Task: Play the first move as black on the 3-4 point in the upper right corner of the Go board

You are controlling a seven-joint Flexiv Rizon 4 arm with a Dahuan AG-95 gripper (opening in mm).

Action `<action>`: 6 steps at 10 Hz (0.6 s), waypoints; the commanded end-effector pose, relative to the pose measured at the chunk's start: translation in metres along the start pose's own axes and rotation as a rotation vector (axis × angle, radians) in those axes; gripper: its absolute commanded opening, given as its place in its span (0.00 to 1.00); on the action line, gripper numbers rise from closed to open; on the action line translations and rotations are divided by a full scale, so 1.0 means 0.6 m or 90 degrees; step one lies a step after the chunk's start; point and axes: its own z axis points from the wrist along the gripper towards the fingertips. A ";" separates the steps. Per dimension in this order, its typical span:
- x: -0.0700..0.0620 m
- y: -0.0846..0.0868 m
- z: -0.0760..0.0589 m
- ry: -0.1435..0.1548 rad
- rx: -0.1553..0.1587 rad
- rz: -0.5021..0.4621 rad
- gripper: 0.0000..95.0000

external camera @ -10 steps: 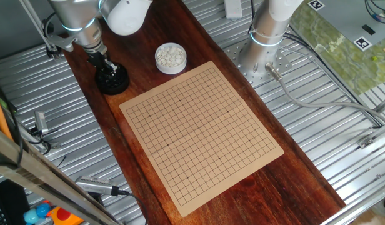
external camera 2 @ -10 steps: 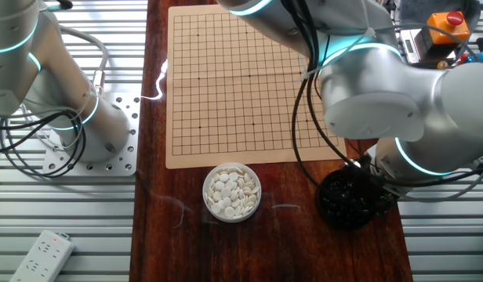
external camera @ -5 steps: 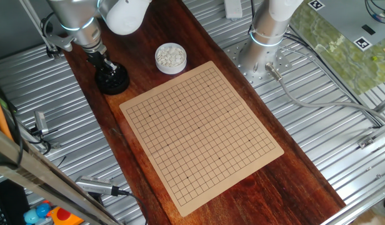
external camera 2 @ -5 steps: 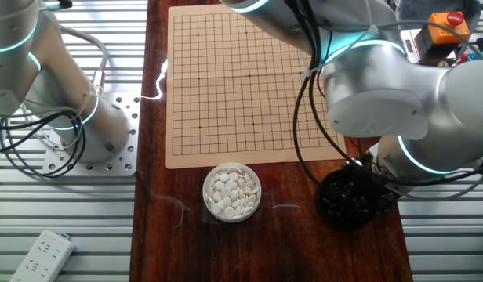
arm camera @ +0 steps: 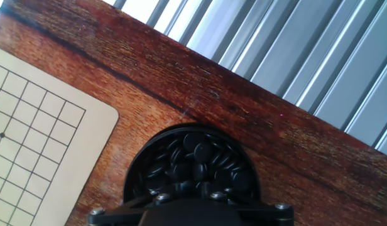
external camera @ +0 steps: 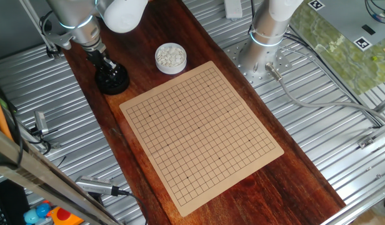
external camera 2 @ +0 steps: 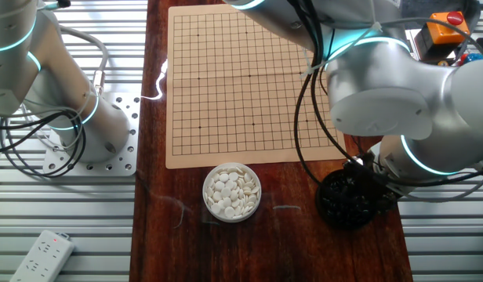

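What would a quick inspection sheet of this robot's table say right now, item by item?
Surface: dark wooden tabletop set between ribbed metal panels.
Board: the board lies flat, no stones on it.
Black stones: black stones fill a round black bowl beside the board's corner.
White stones: white bowl full, near the board's edge.
Clutter: a power strip on the metal panel.
Gripper: gripper down over the black bowl; jaws hidden, state unclear.
Cables: black cables hang from the arm over the board's edge.
Surroundings: a second arm base stands by the table.
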 end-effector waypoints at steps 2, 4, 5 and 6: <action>0.001 0.002 -0.002 0.001 -0.001 -0.001 0.20; 0.002 0.002 -0.002 -0.001 -0.001 -0.002 0.20; 0.003 0.002 -0.001 -0.002 -0.002 -0.003 0.20; 0.005 0.002 0.001 -0.004 -0.003 -0.003 0.20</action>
